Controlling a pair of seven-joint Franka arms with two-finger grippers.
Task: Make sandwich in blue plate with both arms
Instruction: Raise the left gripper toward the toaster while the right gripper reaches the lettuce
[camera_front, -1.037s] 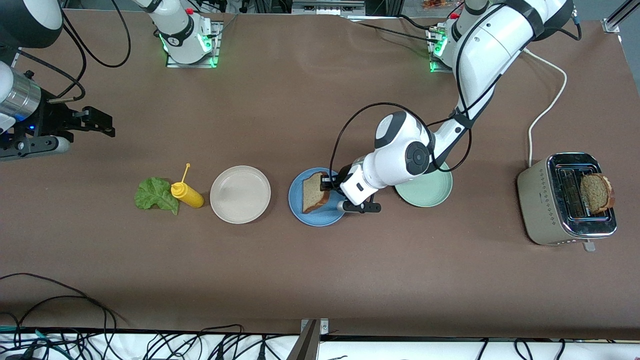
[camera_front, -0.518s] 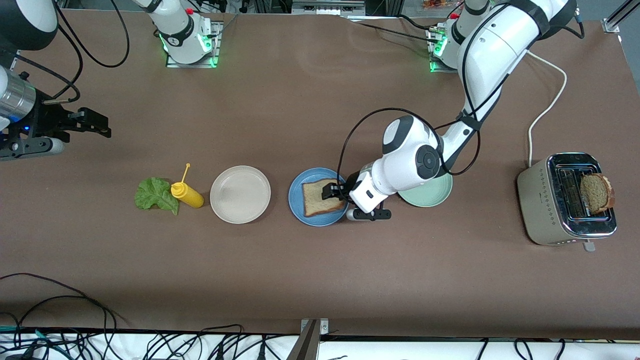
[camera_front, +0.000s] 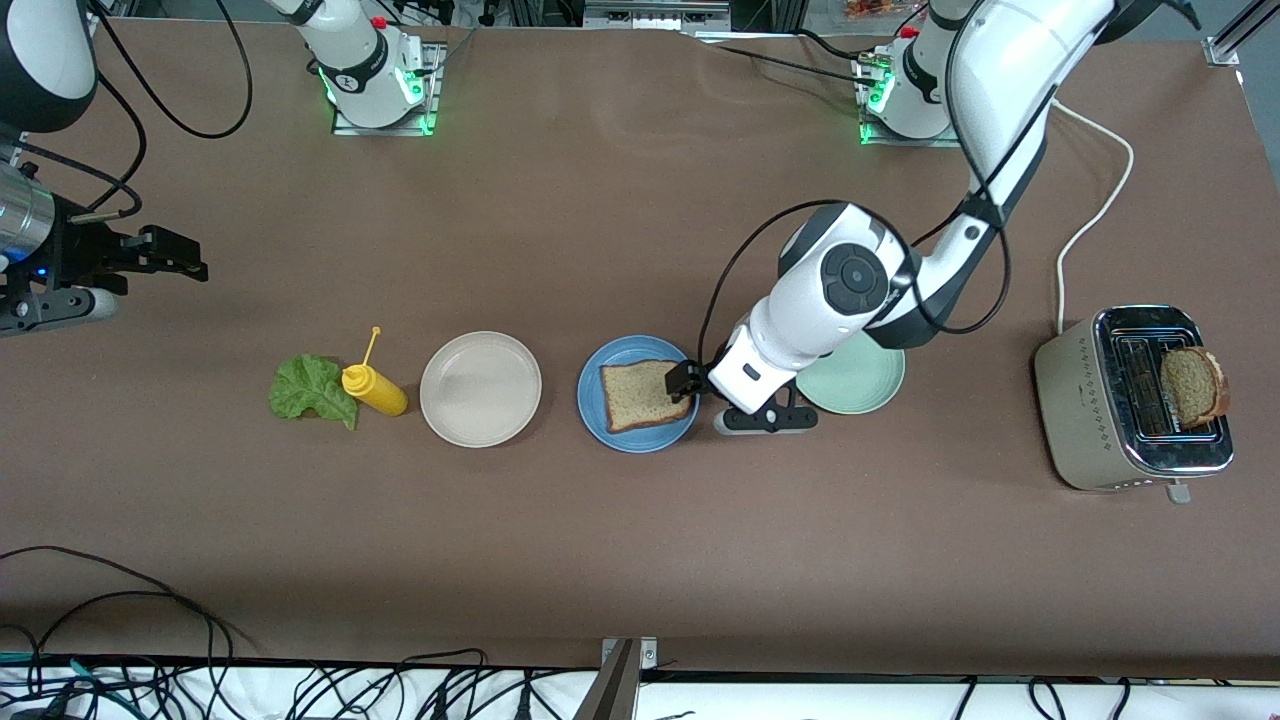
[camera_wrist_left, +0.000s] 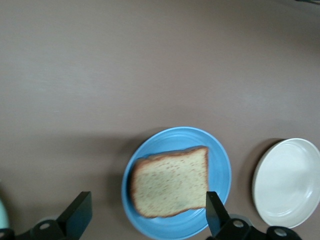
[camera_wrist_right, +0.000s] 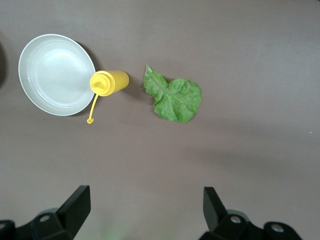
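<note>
The bread slice lying flat in the blue plate looks light, soft and crumbly, so I judge an edge pinch safest. It is square, brown, speckled. My left pincer hangs spread just over its edge toward the left arm's end. My right pincer, spread, waits above the surface, well to the side of the lettuce leaf.
</note>
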